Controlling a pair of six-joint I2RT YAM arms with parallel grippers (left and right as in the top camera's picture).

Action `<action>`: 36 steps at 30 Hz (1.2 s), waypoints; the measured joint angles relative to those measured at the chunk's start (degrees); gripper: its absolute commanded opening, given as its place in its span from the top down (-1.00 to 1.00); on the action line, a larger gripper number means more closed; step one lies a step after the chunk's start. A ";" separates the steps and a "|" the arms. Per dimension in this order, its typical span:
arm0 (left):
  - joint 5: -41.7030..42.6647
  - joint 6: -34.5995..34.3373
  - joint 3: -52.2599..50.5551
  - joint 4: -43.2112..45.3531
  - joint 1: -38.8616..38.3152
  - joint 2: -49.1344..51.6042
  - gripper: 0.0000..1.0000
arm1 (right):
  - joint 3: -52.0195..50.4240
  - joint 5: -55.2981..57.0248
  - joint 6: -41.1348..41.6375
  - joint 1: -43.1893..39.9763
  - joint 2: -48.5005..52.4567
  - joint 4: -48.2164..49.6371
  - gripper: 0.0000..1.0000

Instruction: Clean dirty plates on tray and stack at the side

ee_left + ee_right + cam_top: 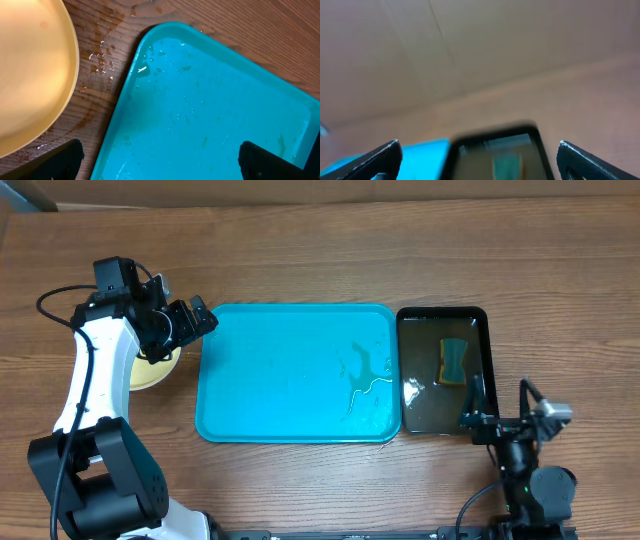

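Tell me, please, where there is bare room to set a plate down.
The blue tray is bare on its left half; a puddle sits near its right rim. The table beyond both trays is free. Crowded: the plate by the left end effector, and the black tray with its sponge.

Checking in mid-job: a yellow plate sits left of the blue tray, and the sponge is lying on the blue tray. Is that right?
Not quite. The sponge lies in the black tray, just right of the blue tray, not on it. The yellow plate does sit left of the blue tray. The overhead view shows this.
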 measured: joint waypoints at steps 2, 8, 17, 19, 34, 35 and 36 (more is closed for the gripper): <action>0.02 0.00 0.00 -0.02 0.00 0.00 -1.00 | -0.02 -0.37 -1.88 0.00 0.11 -0.63 -1.00; 0.00 0.00 0.00 -0.02 0.00 0.00 -1.00 | -0.02 -1.40 -8.59 0.00 0.04 -0.63 -1.00; 0.00 0.00 0.00 -0.02 0.00 0.00 -1.00 | -0.02 -1.60 -14.12 0.00 0.04 -0.66 -1.00; 0.00 0.00 0.00 -0.02 0.00 0.00 -0.99 | 0.00 -1.60 -15.50 0.00 0.04 -0.61 -1.00; 0.00 0.00 0.00 -0.02 0.00 0.00 -1.00 | 0.00 -1.57 -19.19 0.00 0.04 -0.63 -1.00; 0.00 0.00 0.00 -0.02 0.00 0.00 -1.00 | -0.02 -1.60 -19.21 0.00 0.04 -0.61 -1.00; 0.00 0.00 0.00 -0.02 0.00 0.00 -0.99 | 0.00 -1.57 -19.23 0.00 0.04 -0.63 -1.00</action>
